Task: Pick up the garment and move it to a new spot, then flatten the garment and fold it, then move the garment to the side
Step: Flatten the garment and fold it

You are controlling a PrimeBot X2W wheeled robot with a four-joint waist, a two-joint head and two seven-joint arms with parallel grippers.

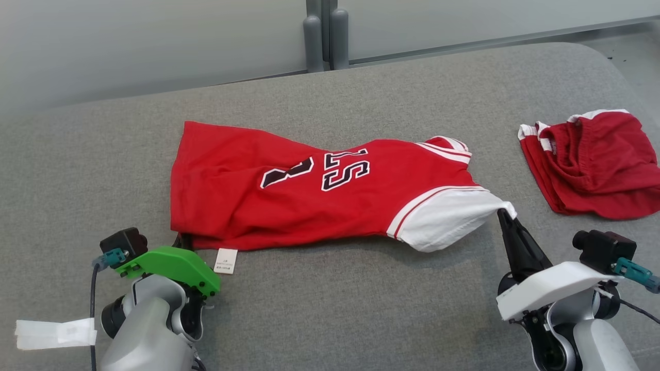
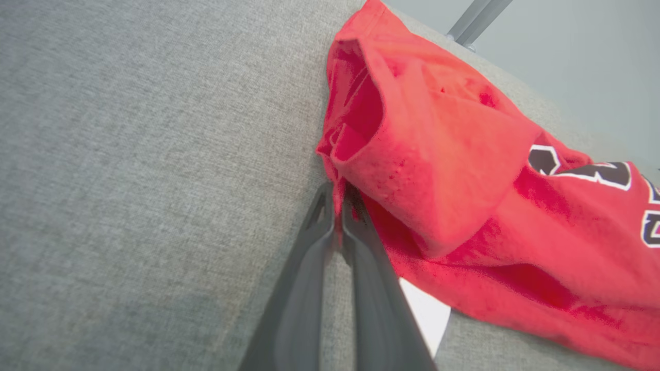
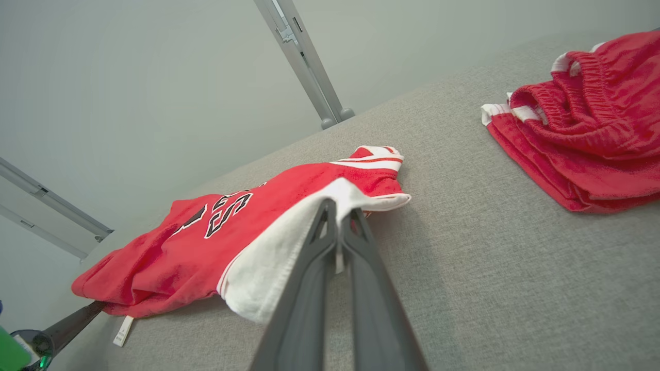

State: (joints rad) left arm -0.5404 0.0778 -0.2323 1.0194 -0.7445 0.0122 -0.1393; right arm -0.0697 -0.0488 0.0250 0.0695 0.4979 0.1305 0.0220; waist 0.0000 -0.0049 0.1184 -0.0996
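The left claw (image 2: 337, 201) pinches the hem (image 2: 334, 154) of the shirt (image 1: 232, 190); the right claw (image 1: 504, 214) pinches its white sleeve (image 1: 443, 216).

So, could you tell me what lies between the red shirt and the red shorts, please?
Bare grey cushion, nothing else: the shirt and the shorts lie apart, seen in the head view and the right wrist view.

Garment (image 1: 309, 206): soft matt red cloth with white cloth sleeve. Shorts (image 1: 593, 165): red matt cloth. Cushion (image 1: 361, 309): coarse grey woven fabric, matt. Fingers (image 3: 304, 299): smooth dark plastic, slight sheen.
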